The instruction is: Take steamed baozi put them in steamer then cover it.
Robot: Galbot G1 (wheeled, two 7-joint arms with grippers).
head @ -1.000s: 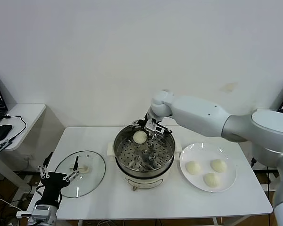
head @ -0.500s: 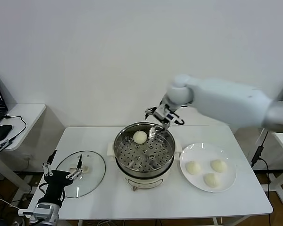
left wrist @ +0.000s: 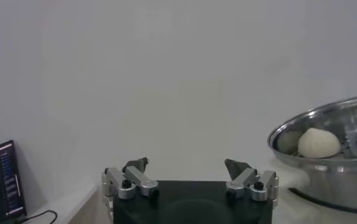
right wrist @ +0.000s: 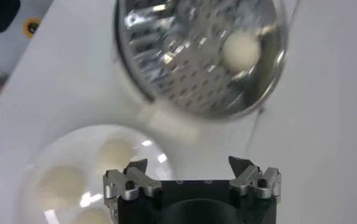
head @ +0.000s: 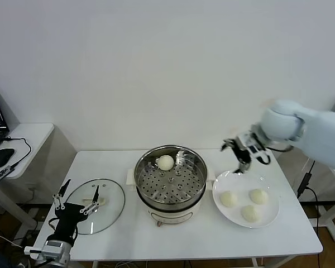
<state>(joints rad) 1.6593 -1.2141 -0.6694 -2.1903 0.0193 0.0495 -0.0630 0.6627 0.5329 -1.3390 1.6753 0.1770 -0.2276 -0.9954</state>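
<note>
The steamer (head: 170, 187) stands at the table's middle with one baozi (head: 166, 162) on its perforated tray at the far side. Three more baozi (head: 229, 198) lie on a white plate (head: 241, 180) to its right. My right gripper (head: 243, 156) is open and empty, above the plate's far left rim. In the right wrist view the gripper (right wrist: 187, 163) hangs over the plate (right wrist: 75, 143), with the steamer (right wrist: 184, 67) and its baozi (right wrist: 239, 50) beyond. The cover (head: 109, 215) lies flat on the table's left. My left gripper (head: 82, 188) is open and empty by the cover's near edge.
The left wrist view shows my open left gripper (left wrist: 186, 164), the steamer (left wrist: 331, 161) with its baozi (left wrist: 318, 142), and a white wall. A side desk (head: 17, 142) with a mouse stands far left. Bare table lies in front of the steamer.
My right gripper has moved from above the steamer's far rim to the right, over the plate, empty. The baozi stays in the steamer. The left arm has barely shifted.
</note>
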